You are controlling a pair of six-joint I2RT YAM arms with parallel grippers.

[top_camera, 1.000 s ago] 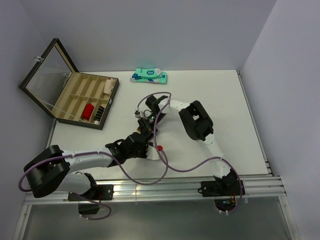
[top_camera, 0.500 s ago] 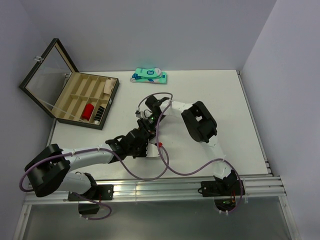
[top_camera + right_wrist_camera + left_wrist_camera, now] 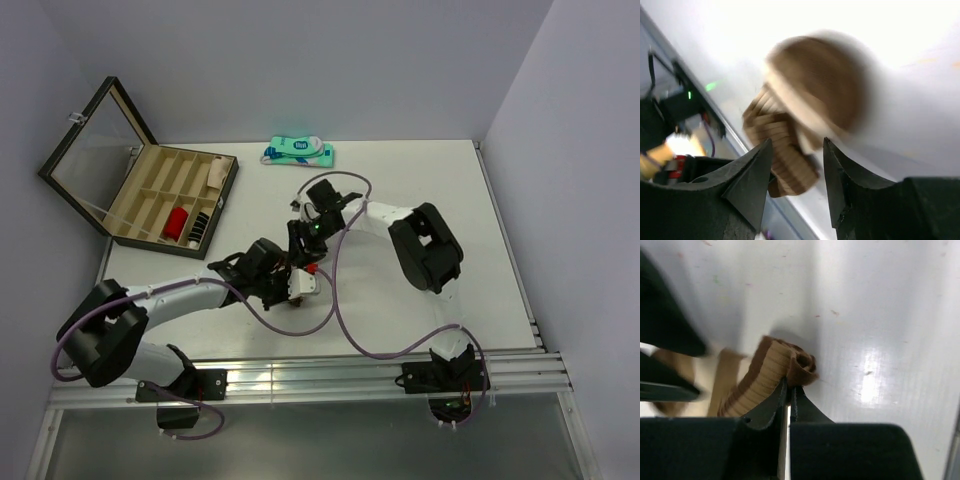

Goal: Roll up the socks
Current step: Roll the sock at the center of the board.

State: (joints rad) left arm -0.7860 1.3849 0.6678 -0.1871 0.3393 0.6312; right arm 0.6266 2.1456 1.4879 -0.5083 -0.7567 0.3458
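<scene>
Grippers meeting at the middle of the table [image 3: 460, 200], left gripper [image 3: 788, 387] clenched on the dark rolled edge of the brown sock [image 3: 775, 370], sock partly rolled on the white surface, right gripper [image 3: 797, 157] released, jaws spread, blurred sock just beyond its tips

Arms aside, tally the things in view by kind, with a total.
Socks: 1 showing, the brown sock, pinched in the left claw.
Packages: 1, the teal-and-white package.
Boxes: 1, the open compartment box; its contents are too small to sort.
Total: 3.
</scene>
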